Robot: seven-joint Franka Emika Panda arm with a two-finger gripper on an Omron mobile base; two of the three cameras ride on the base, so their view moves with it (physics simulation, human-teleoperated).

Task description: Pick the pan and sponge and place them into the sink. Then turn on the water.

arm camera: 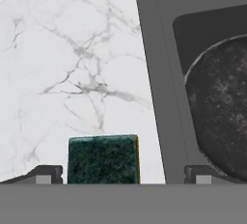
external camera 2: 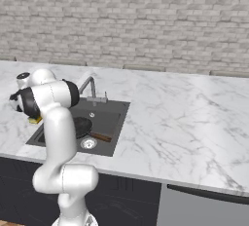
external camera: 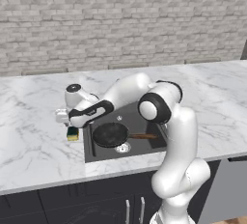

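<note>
**Hand wide open above the sponge, pan already in the basin**

Your two-finger hand (arm camera: 123, 175) hangs with its jaws spread as wide as they go and nothing between them. Seen from the hand, the two dark fingertips (arm camera: 47, 174) stand either side of the small rectangular sponge, yellow with a dark green scouring face (arm camera: 102, 159), which lies green face up on the white marble counter (arm camera: 72, 63). The sponge sits off centre, nearer one fingertip than the other, just beside the rim of the dark grey recessed sink (arm camera: 157, 88).

Expect the sponge to be light and soft: it will give under the jaws, so close across its short yellow sides, low on the body, and let the pads sink in a little. The scouring face is rough and should not slip. Centre the hand over it first, or one finger may nudge it along the counter before the other meets it.

Further out, the round black frying pan with the reddish-brown wooden handle (external camera: 110, 134) already lies in the sink, next to the silver drain (external camera: 123, 147). The slim grey metal faucet (external camera 2: 90, 87) stands at the back rim, with no water running.
</note>
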